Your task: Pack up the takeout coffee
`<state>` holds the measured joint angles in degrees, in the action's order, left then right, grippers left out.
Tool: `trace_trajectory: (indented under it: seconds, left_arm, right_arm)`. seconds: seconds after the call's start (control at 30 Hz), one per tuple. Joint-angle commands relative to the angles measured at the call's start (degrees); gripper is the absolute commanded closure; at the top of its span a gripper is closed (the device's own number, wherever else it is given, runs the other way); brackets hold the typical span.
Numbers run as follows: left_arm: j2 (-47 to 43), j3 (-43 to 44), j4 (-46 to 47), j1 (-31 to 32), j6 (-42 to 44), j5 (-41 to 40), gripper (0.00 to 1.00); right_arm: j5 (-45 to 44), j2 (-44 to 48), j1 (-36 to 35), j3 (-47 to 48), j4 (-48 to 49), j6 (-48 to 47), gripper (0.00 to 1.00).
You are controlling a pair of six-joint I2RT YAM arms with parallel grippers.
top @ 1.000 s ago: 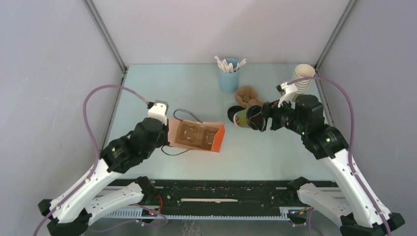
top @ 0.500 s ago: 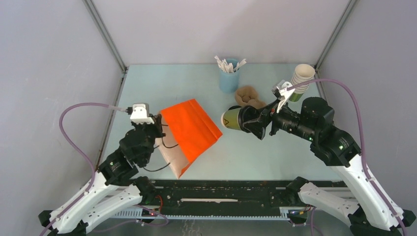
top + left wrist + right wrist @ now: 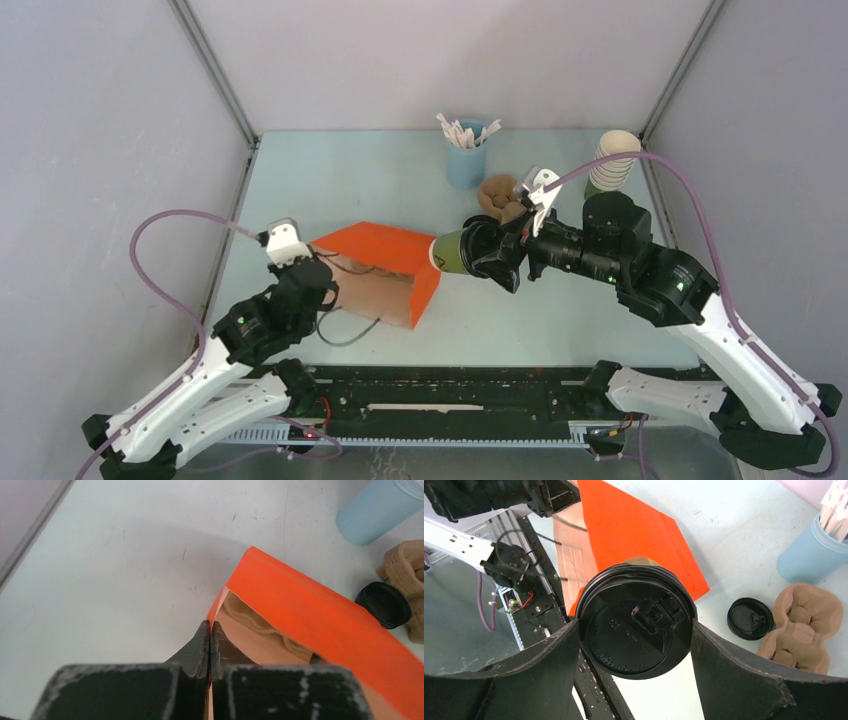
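Your right claw (image 3: 492, 257) is spread wide around the takeout coffee (image 3: 452, 251), gripping it near the lid. The cup lies sideways mid-frame in the top view, its base just at the right edge of the orange bag (image 3: 380, 243). Left claw (image 3: 209, 639) is pinched fully shut on the bag's rim. I'd tip the cup upright before lowering, aim for a hollow in the pulp carrier (image 3: 252, 622) inside, and hold that rim open so nothing snags.
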<state>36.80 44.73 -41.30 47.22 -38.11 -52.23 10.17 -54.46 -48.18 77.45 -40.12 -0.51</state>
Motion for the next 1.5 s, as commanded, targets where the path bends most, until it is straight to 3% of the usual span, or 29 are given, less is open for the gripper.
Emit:
trace_trajectory:
  seconds: [0.0, 0.33, 0.6, 0.97, 1.2, 1.47]
  left_arm:
    - [-1.72, 3.81, -9.48, 0.04, -12.44, 0.84, 1.0]
    - [-7.67, 1.67, -10.24, 0.04, -23.1, 16.5, 1.0]
    - [-6.45, -4.03, 1.19, 0.1, -22.59, 26.24, 1.0]
    - [-5.48, -2.14, 4.45, 0.07, -19.41, 30.18, 1.0]
    - [-3.11, -0.06, 2.66, 0.21, -18.76, 29.73, 1.0]
    - [-2.14, 2.65, 0.56, 0.67, -18.08, 28.35, 1.0]
  right_arm:
    - [-2.4, 0.41, -3.72, 3.23, -0.11, -5.04, 0.4]
    - [-0.42, -1.14, -8.41, 6.51, -1.8, -7.37, 0.41]
    - [2.14, -0.69, -11.5, 5.26, -5.49, -11.48, 0.45]
    - [4.14, 3.49, -15.88, 4.58, -17.79, -25.99, 0.45]
    - [-4.37, -2.14, -27.9, 8.88, -17.32, -25.94, 0.44]
    - [-20.91, -12.38, -38.29, 14.25, -14.91, -22.89, 0.45]
